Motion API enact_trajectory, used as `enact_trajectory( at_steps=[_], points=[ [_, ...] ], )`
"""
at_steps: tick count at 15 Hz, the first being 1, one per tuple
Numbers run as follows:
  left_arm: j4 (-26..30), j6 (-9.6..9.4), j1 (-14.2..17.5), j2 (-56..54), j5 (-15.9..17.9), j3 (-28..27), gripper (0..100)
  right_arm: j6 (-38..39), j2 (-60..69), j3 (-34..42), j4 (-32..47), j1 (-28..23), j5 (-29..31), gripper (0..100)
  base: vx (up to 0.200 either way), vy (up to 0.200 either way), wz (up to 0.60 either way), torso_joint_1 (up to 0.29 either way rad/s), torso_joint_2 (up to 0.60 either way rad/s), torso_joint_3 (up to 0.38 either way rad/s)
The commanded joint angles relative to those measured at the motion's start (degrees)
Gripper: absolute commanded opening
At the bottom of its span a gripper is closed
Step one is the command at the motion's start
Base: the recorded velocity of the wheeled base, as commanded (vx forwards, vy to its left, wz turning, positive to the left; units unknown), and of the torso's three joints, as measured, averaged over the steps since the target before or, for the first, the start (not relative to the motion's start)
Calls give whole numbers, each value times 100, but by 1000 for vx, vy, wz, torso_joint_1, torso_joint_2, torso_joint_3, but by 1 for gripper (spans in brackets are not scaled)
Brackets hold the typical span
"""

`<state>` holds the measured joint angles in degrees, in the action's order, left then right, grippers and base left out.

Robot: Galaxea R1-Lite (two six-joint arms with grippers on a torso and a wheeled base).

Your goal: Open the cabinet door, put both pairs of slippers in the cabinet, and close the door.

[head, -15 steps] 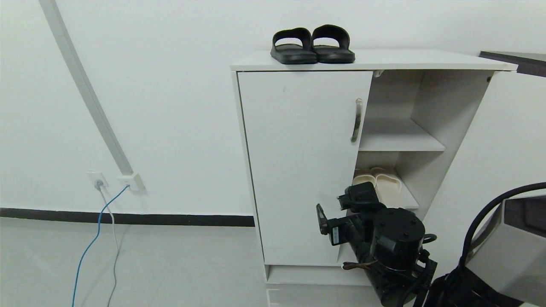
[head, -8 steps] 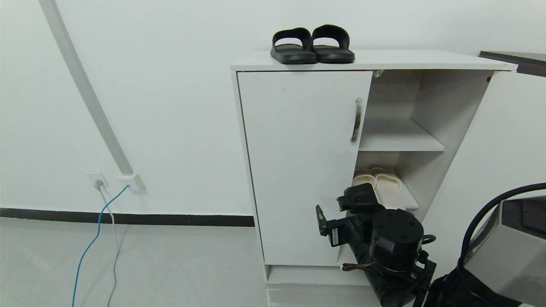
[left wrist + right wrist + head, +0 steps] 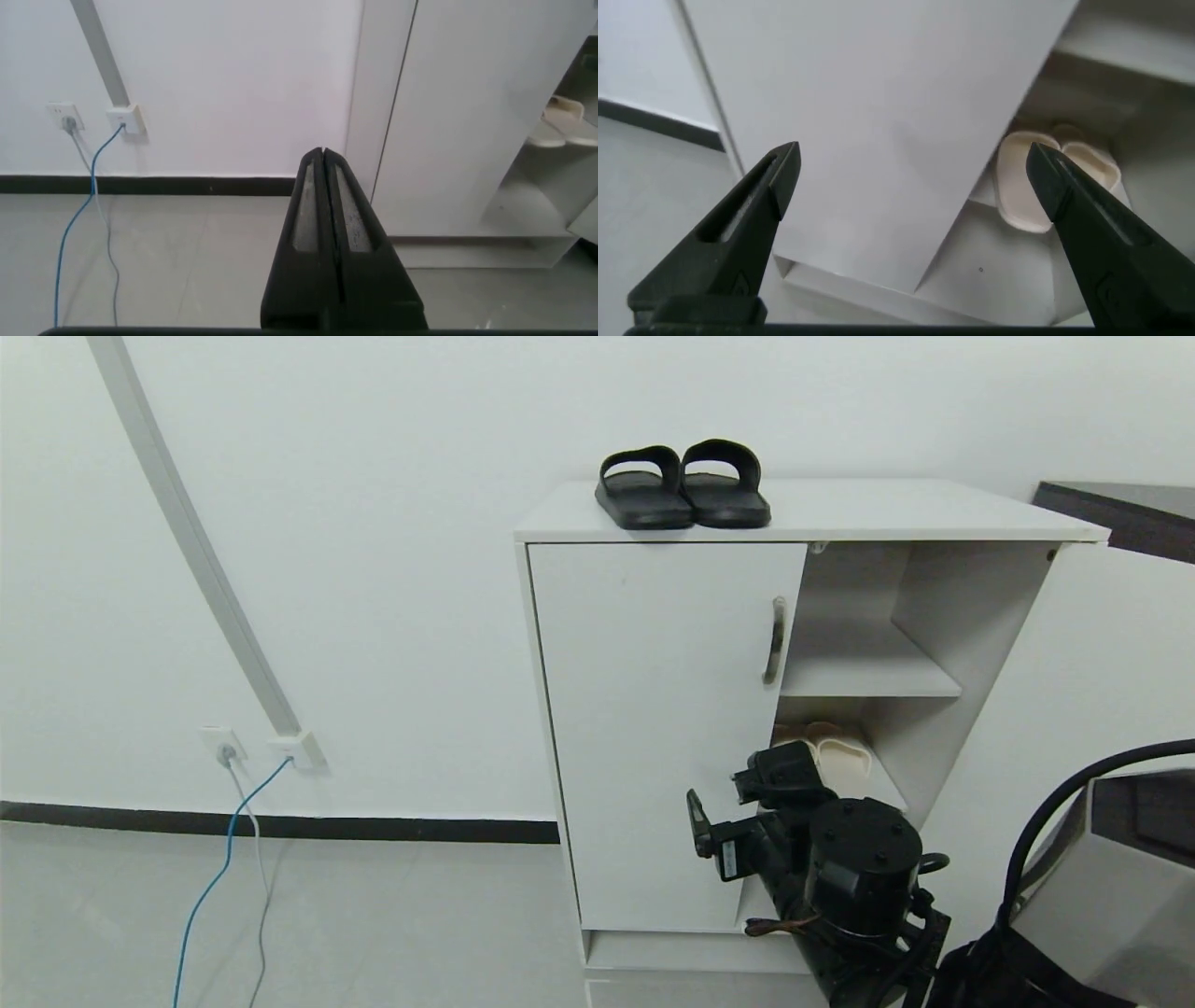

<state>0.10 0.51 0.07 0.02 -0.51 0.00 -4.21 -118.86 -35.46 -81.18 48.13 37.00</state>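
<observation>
On the cabinet (image 3: 840,509) top: black slippers (image 3: 683,485) are sitting side by side, near the left end
Lower shelf (image 3: 892,791): cream slippers (image 3: 840,751) are lying inside, with the right door (image 3: 1074,709) standing open
Left door (image 3: 653,728): staying shut
Right gripper (image 3: 913,157): hovering low in front of the left door's handle edge, jaws gaping wide, gripping nothing
Left gripper (image 3: 323,163): pointing at the wall beside the cabinet, jaws pressing together, empty

Right arm (image 3: 864,859): black, round joint cap with small screws, white label on wrist block, thin cable loop at side. Thick black cable (image 3: 1046,812) arches over grey angular housing (image 3: 1111,896). Right hand (image 3: 912,157): black tapered wedge fingers. Left hand (image 3: 323,161): black, grey textured pads (image 3: 308,213).
</observation>
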Motion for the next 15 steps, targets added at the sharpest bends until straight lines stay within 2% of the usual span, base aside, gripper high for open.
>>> enact_trajectory(
  at_steps=[1,15],
  points=[
    [-1,2,1,6,-2,0,0,-1,-6,4,-3,4,0,100,0,0,0,105,-452,-369],
    [-1,-7,1,6,16,0,0,-1,-50,13,-12,83,-167,100,0,0,0,151,-476,-332]
  ],
)
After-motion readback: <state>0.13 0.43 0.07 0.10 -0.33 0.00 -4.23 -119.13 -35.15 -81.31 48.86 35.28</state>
